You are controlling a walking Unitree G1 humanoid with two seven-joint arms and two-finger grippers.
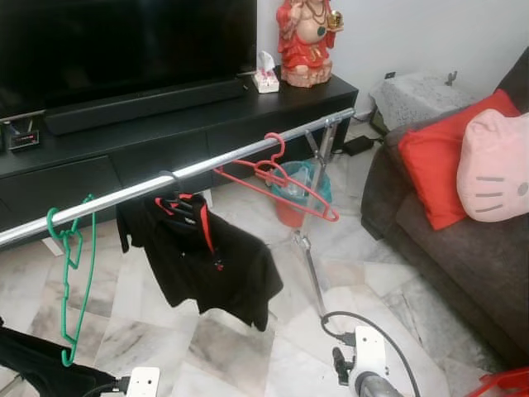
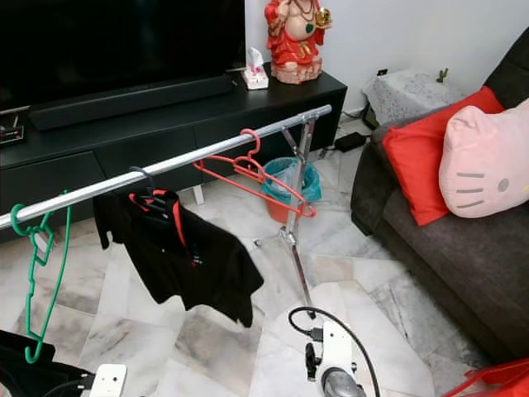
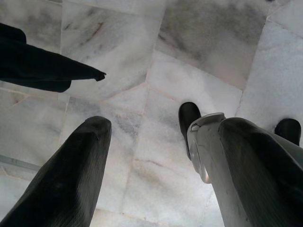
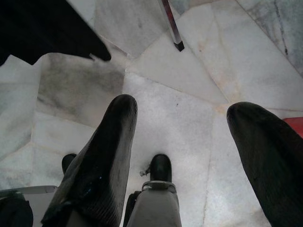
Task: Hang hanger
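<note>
Red hanger (image 1: 277, 178) already hooked on rail (image 1: 207, 165); both grippers (image 3: 142, 156) (image 4: 182, 142) spread, empty, low below rail; next, fetch another.

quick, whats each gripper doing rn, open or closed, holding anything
Left gripper: open, empty, pointed at the floor.
Right gripper: open, empty, pointed at the floor.

A home living room is shown: a large television (image 1: 124, 41) on a black media cabinet (image 1: 165, 141) at 11 o'clock, a grey sofa (image 1: 463, 248) with cushions at 3 o'clock, and a clothes rail (image 1: 190, 169) on marble floor tiles (image 1: 248, 347).
</note>
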